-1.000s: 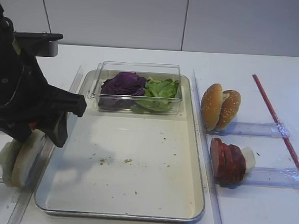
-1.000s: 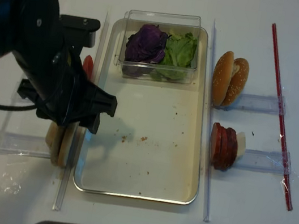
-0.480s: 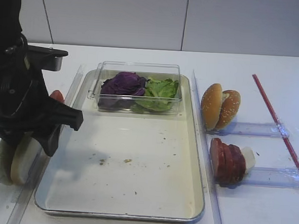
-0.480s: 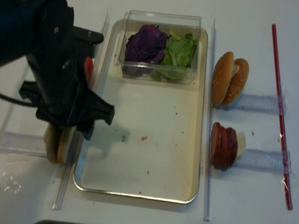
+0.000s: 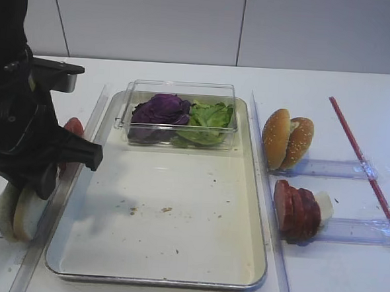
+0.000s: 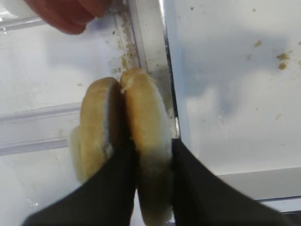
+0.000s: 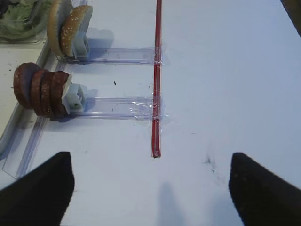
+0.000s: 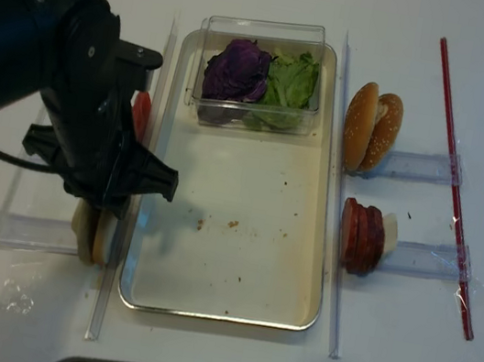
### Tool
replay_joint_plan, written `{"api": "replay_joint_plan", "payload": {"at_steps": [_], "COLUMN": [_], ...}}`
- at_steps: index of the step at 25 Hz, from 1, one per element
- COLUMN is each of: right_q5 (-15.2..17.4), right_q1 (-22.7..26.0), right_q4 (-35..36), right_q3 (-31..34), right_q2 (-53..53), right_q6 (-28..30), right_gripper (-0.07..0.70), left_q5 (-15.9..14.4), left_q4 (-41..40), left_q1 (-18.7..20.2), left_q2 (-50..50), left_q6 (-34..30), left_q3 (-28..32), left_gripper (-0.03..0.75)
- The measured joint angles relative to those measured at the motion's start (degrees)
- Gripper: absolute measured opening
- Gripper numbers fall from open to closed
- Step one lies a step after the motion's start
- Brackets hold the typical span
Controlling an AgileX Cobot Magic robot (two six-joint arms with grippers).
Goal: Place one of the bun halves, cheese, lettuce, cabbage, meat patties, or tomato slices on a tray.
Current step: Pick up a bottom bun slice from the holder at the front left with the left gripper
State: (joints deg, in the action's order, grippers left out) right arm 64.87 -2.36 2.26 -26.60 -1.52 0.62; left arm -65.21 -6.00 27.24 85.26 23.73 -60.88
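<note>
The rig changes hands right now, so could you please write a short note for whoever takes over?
Left pincer: fingers on both sides of the right-hand bun half of the two standing on edge just left of the tray; closed on it, not lifted.
Right pincer: open, high over bare table near the red strip's near end, holding nothing.
Things: patties and sesame buns right of the tray; lettuce and cabbage in the clear box at the tray's far end; tomato slices left of it.
Done: nothing on the tray but crumbs.
Left: lift the bun half and set it on the tray.
</note>
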Motion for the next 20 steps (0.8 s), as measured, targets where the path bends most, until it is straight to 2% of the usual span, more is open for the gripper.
{"api": "replay_joint_plan", "payload": {"at_steps": [4,15,20], "right_q5": [0.00,0.00,0.00], "right_q1": [0.00,0.00,0.00], "right_q4": [0.00,0.00,0.00], "right_q3": [0.00,0.00,0.00], "right_q2": [0.00,0.00,0.00], "right_q6": [0.00,0.00,0.00], "right_gripper": [0.689,0.689,0.689], "left_q5": [-0.11,-0.14,-0.14], "left_q4": [0.00,0.20,0.39], "left_q1": [0.00,0.00,0.00], "left_q2": [0.00,0.00,0.00], "left_q6": [0.00,0.00,0.00], "left_q3": [0.00,0.00,0.00], "left_gripper": [0.158,0.152,0.118]}}
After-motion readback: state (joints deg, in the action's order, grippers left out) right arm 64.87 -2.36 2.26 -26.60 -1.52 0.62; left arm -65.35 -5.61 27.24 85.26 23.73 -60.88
